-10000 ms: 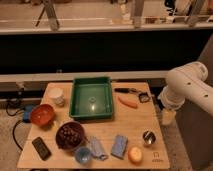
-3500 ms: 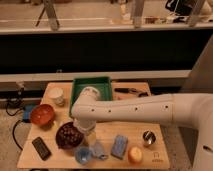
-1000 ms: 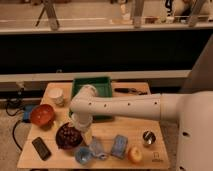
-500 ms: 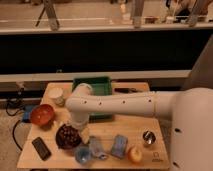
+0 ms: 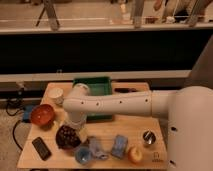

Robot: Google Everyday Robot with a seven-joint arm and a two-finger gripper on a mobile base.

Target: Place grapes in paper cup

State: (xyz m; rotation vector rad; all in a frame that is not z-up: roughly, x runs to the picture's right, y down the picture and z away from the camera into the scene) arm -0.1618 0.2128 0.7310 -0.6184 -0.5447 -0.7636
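Observation:
The grapes point(image 5: 66, 136) are a dark purple-red bunch at the front left of the wooden table point(image 5: 105, 131). The paper cup point(image 5: 56, 95) stands upright, white-cream, at the back left corner, apart from the grapes. My white arm reaches across from the right and bends down at the wrist. My gripper point(image 5: 76, 130) is low at the right edge of the grapes, touching or just above them. The arm hides part of the bunch.
An orange bowl point(image 5: 42, 115) sits left of the grapes. A green tray point(image 5: 93, 84) is at the back. A black phone point(image 5: 41, 148), a blue cup point(image 5: 82, 155), a blue cloth point(image 5: 119, 146), a yellow-orange fruit point(image 5: 135, 154) and a metal cup point(image 5: 147, 137) line the front.
My arm has swung further left and the gripper has come down against the right side of the grapes. The objects on the table have not moved.

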